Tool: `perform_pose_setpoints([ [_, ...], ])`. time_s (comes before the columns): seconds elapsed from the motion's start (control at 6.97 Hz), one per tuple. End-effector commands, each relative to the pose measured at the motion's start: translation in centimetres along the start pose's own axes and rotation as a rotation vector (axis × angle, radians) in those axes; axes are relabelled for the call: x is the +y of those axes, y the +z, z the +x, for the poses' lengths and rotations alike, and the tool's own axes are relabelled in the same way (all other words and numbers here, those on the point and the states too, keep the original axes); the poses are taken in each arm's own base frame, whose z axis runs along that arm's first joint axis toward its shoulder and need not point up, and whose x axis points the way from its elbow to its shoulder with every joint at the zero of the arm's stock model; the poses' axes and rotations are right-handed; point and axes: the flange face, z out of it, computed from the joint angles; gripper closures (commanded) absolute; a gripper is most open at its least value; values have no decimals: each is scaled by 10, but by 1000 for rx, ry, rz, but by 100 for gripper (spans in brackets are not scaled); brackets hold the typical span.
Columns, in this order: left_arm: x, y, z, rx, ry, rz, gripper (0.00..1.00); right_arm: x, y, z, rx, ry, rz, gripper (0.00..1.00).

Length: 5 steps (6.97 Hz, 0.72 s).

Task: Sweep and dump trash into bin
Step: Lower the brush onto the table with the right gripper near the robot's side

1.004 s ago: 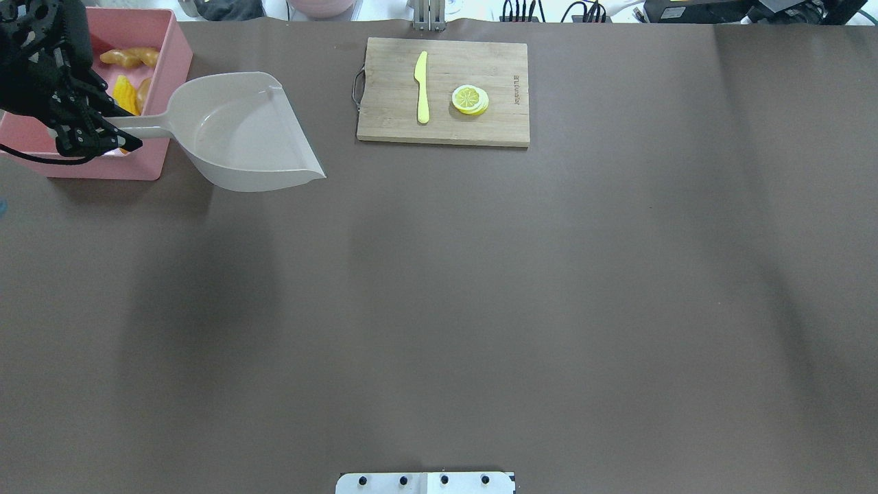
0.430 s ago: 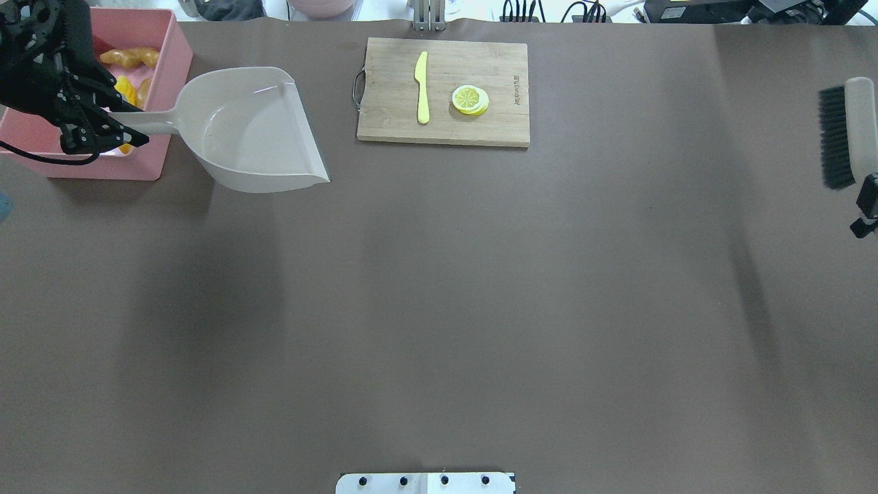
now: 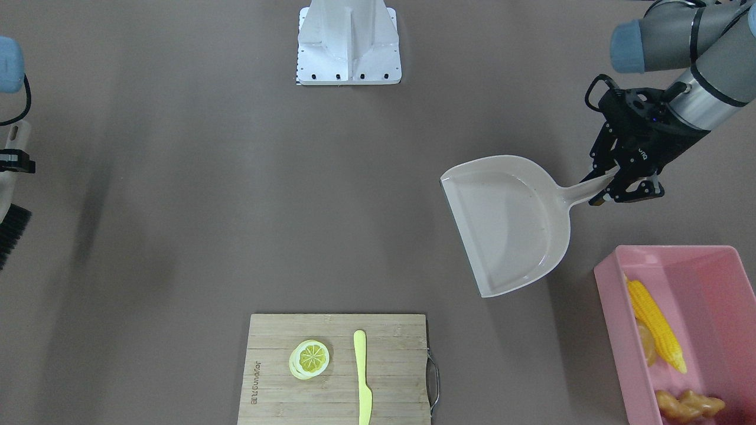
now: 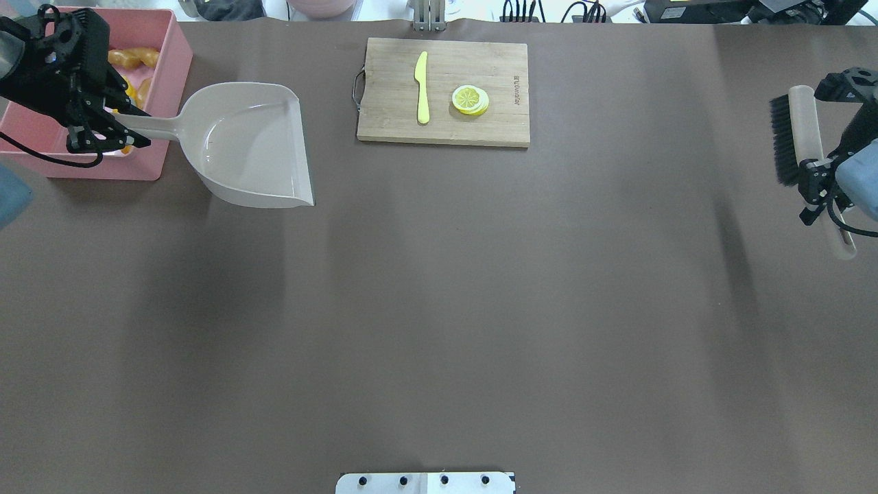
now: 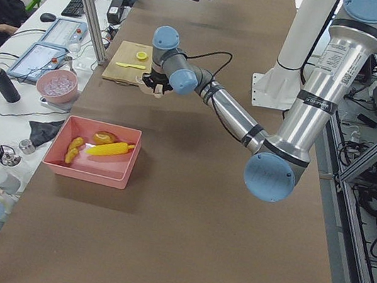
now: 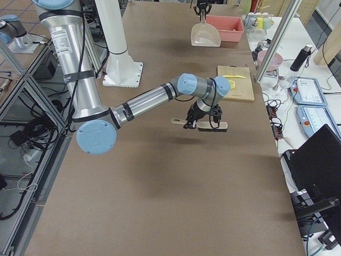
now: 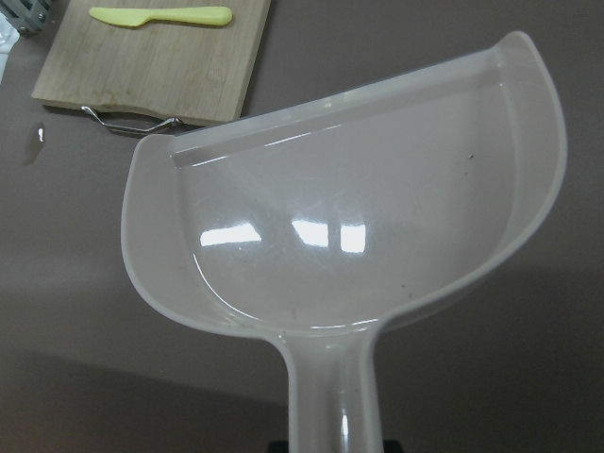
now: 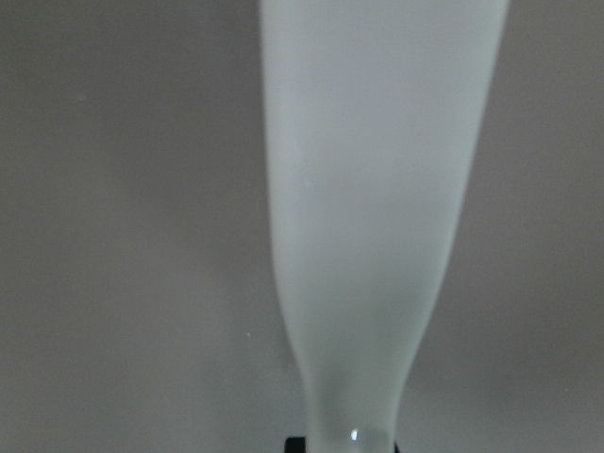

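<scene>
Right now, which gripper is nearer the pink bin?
Left. The left gripper, holding the dustpan, is close beside the bin; the right gripper holds the brush at the table's opposite end.

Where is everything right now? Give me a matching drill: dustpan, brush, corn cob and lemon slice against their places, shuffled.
Things:
1. dustpan
2. brush
3. corn cob
4. lemon slice

Places:
A. on the cutting board, beside the knife
B. inside the pink bin
C. held by its handle in the left claw, pan empty
D. held by its handle in the right claw

Pairs: 1-C, 2-D, 3-B, 4-A
</scene>
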Motion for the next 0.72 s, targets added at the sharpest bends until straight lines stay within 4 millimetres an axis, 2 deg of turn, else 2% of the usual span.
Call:
perform_pose_setpoints([
  [0.0, -1, 4, -6, -3, 22, 5, 100, -1, 24, -2, 61, 18, -75, 100],
  [0.57, -7, 3, -8, -7, 27, 9, 100, 19, 75, 63, 73, -154, -171, 100],
])
